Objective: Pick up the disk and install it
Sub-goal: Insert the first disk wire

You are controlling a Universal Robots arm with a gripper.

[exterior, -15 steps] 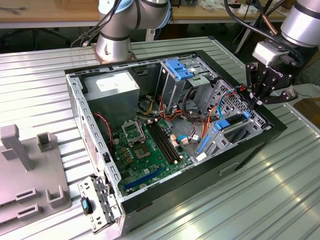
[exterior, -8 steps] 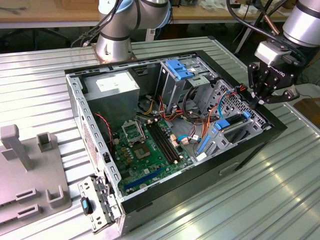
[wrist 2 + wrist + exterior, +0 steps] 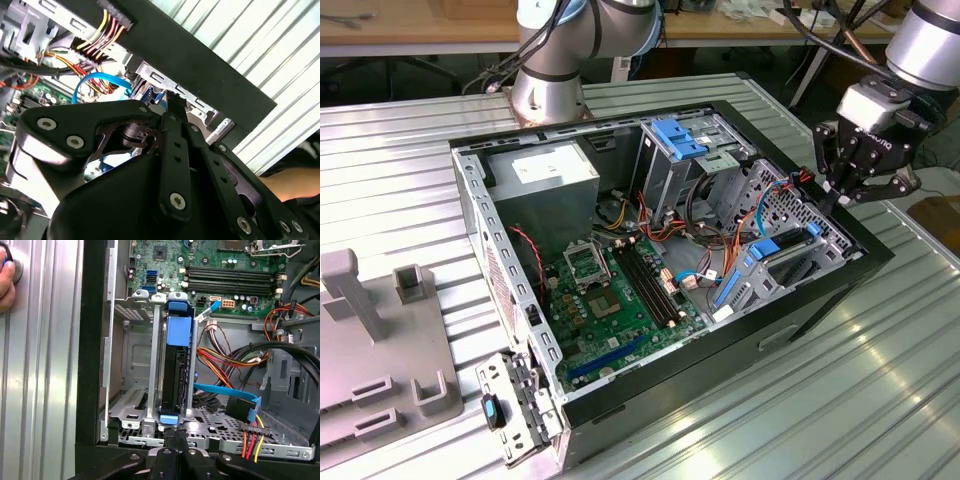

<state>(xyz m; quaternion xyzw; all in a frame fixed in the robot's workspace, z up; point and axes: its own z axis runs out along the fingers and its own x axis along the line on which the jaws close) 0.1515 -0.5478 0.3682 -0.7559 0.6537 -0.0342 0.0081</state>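
One pincer (image 3: 842,195), fingers drawn together with nothing between them, hanging at the rim of the open computer case (image 3: 820,300). One disk (image 3: 176,375), blue-railed, standing on edge in the metal drive cage (image 3: 131,355) directly ahead of the pincer's tips. We note its near blue end just beside them; whether they touch, we cannot tell. One blue cable (image 3: 225,392) lies close alongside.
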